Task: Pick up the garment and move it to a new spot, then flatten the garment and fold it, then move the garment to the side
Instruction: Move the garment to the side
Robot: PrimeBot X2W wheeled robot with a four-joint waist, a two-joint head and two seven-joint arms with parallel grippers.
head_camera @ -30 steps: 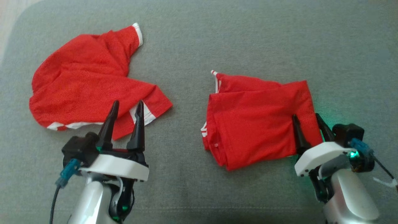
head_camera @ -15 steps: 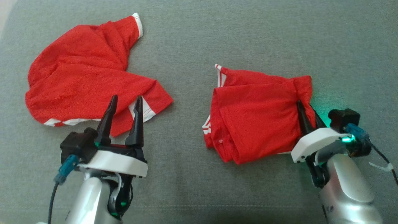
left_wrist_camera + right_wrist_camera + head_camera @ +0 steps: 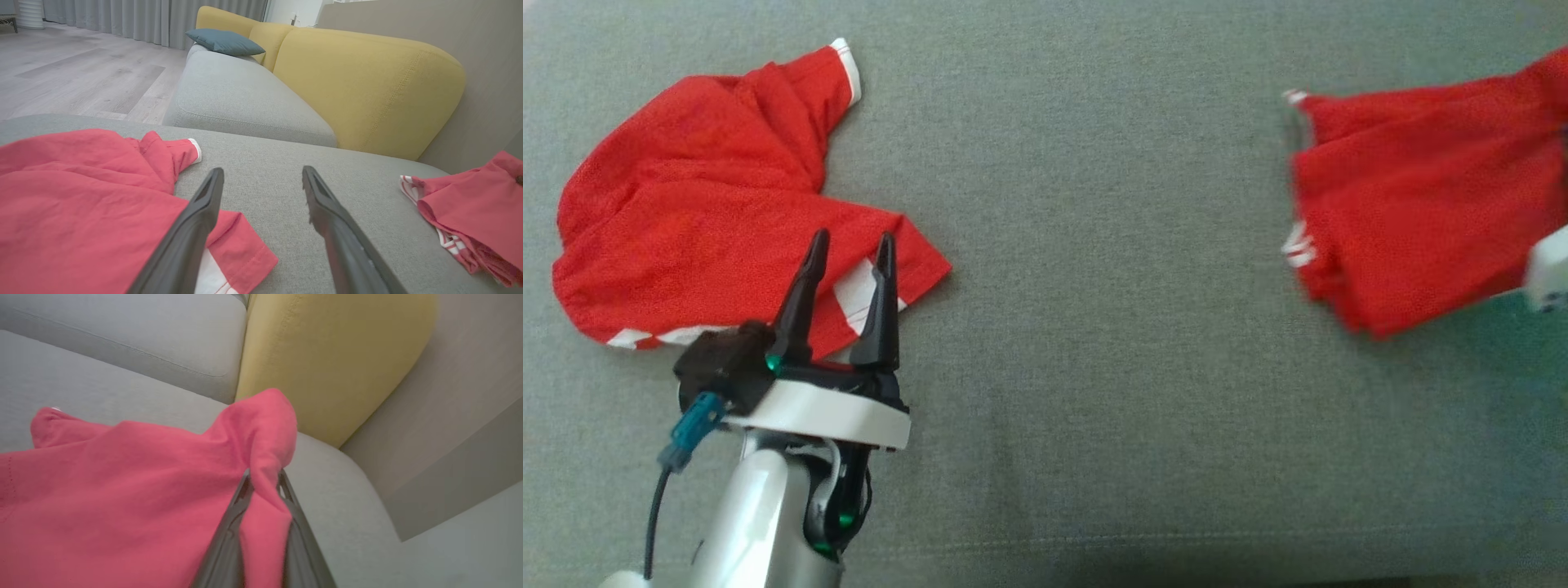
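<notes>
Right end effector (image 3: 263,477), clamped on the folded garment (image 3: 1413,212), holds it well right of the crumpled garment (image 3: 686,204), over which the left end effector (image 3: 852,237) gapes: folding looks done, setting-down remains.

The folded garment (image 3: 1413,204) at the right is motion-blurred and cut by the head view's edge. Its pinched fold hides the fingertips of the right end effector (image 3: 263,479), and the left end effector (image 3: 849,245) covers part of the hem of the crumpled garment (image 3: 686,204).
</notes>
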